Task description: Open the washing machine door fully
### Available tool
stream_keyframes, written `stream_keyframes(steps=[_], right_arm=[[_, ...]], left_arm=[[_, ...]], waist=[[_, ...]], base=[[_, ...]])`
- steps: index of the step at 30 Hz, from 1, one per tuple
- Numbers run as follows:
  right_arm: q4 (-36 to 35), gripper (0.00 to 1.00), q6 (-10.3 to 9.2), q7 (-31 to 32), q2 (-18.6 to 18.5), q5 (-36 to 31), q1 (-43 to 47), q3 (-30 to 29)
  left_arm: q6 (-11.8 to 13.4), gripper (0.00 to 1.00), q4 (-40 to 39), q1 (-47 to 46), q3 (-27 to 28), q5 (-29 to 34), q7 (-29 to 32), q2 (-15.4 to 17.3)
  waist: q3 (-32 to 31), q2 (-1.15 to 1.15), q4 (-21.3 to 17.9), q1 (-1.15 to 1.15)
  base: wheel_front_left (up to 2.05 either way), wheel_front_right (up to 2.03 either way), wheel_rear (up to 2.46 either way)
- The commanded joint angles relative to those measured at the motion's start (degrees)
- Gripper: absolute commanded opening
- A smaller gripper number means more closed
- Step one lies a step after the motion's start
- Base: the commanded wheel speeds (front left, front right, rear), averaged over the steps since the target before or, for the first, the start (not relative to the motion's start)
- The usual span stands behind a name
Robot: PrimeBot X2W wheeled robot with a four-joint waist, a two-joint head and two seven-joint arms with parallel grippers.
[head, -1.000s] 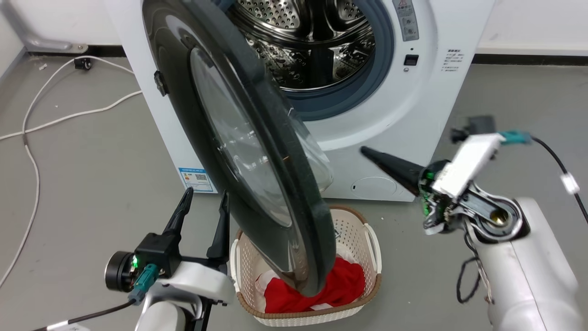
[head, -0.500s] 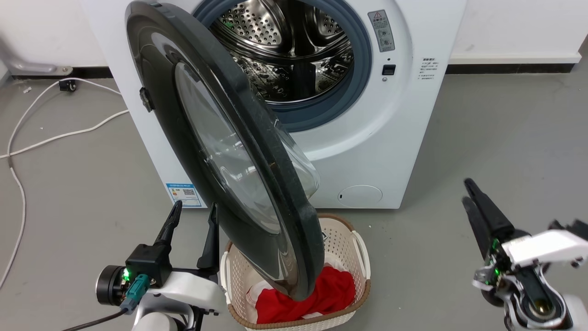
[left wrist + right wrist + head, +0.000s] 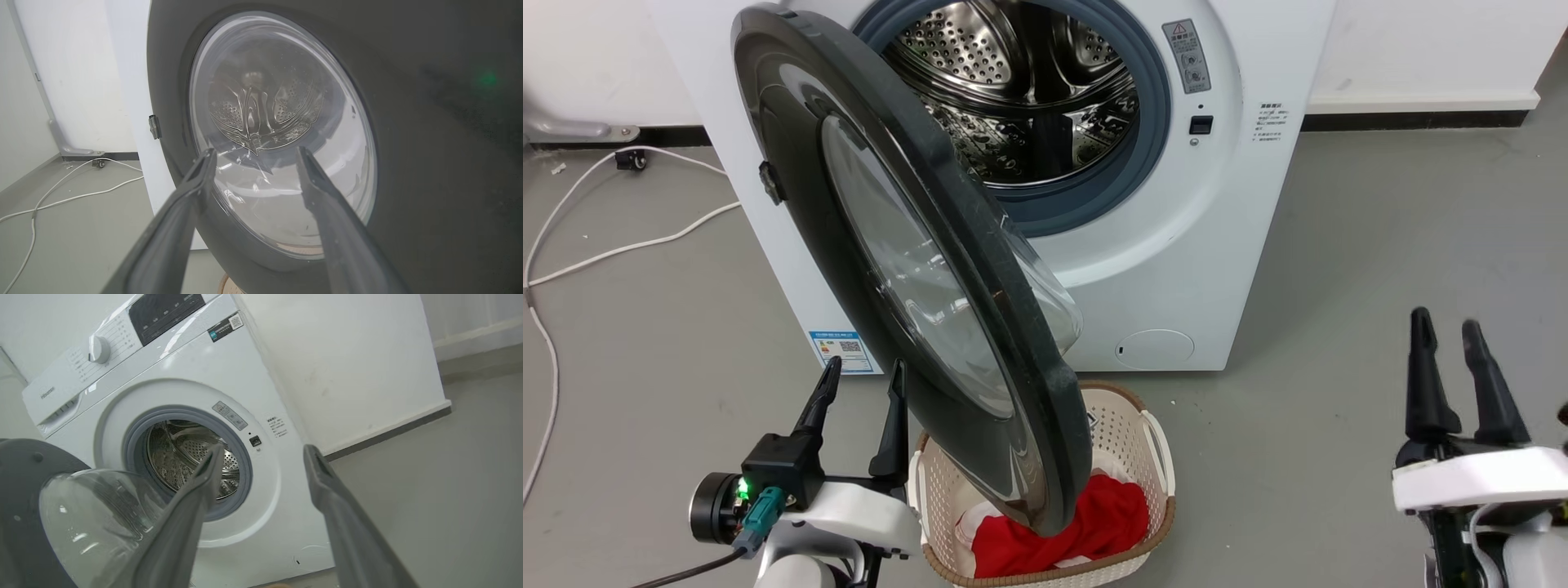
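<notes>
risk item: i am watching the door (image 3: pixel 907 269) hanging half open off the washing machine (image 3: pixel 1217 245) over the basket (image 3: pixel 1156 433), left gripper (image 3: pixel 865 366) and right gripper (image 3: pixel 1445 320) both gaping empty, so any push is risking fingers skidding on glossy glass.

The washing machine (image 3: pixel 1201 245) is white, its gasket (image 3: pixel 1152 139) blue-grey, its drum (image 3: pixel 1013 73) perforated steel. The washing machine door (image 3: pixel 792 188) is glossy black. A cream perforated basket (image 3: pixel 1131 441) holds red cloth (image 3: pixel 1094 523).
</notes>
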Motion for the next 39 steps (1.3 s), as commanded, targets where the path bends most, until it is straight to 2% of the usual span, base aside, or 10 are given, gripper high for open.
stream_keyframes(steps=[1,3,5,9,20,29,30,32,33,39], right_arm=[[-1.3,1.0,-0.01,-0.7,0.1,-4.4,0.9,0.2],[-3.3,1.0,-0.01,-1.5,-0.7,-16.7,1.5,0.2],[-5.1,1.0,-0.01,-1.6,0.4,-24.8,2.1,0.4],[-7.0,1.0,-0.02,-1.5,1.5,-33.5,4.5,1.2],[-0.4,1.0,-0.02,-2.7,2.0,-30.7,6.9,1.7],[0.9,1.0,-0.02,-3.5,2.0,-29.8,5.3,1.3],[1.0,1.0,-0.02,-3.6,2.0,-29.7,5.3,1.3],[1.1,1.0,-0.02,-3.7,2.0,-29.7,5.3,1.3],[1.1,1.0,-0.02,-3.7,2.0,-29.6,5.2,1.3],[1.4,1.0,-0.02,-3.8,2.0,-29.4,5.1,1.3]], left_arm=[[0.0,1.0,0.0,-0.3,0.0,0.0,-0.2,0.1],[0.0,1.0,0.0,-0.5,-0.1,0.0,-0.2,0.1],[-0.1,1.0,0.1,-0.9,-0.2,0.4,-0.2,0.1],[-0.6,1.0,0.4,-1.4,-0.3,1.2,-0.2,0.1],[-0.7,1.0,0.3,-0.8,0.1,1.3,-0.2,0.1],[-0.8,1.0,0.6,-0.8,0.1,1.3,-0.2,0.1],[-0.8,0.97,0.7,-0.8,0.1,1.2,-0.2,0.1],[-0.8,0.22,0.8,-0.8,0.0,1.2,-0.2,0.1],[-0.8,0.0,0.9,-0.7,0.0,1.2,-0.2,0.1],[-1.1,0.0,0.0,-0.8,-0.1,-0.2,-0.2,0.1]], waist=[[0.0,0.0,0.1,0.0],[0.0,0.0,0.2,0.0],[0.1,0.0,0.4,0.0],[0.1,0.0,0.7,0.0],[0.1,0.0,0.2,0.0],[0.2,0.0,0.1,0.0],[0.2,0.0,0.2,0.0],[0.2,0.0,0.1,0.0],[0.2,0.0,0.1,0.0],[0.2,0.0,0.2,0.0]], base=[[0.0,0.0,0.0],[0.0,0.0,0.0],[0.0,0.0,0.0],[0.0,0.0,0.0],[0.0,0.0,0.0],[0.0,0.0,0.0],[0.0,0.0,0.0],[0.0,0.0,0.0],[0.0,0.0,0.0],[0.0,0.0,0.0]])
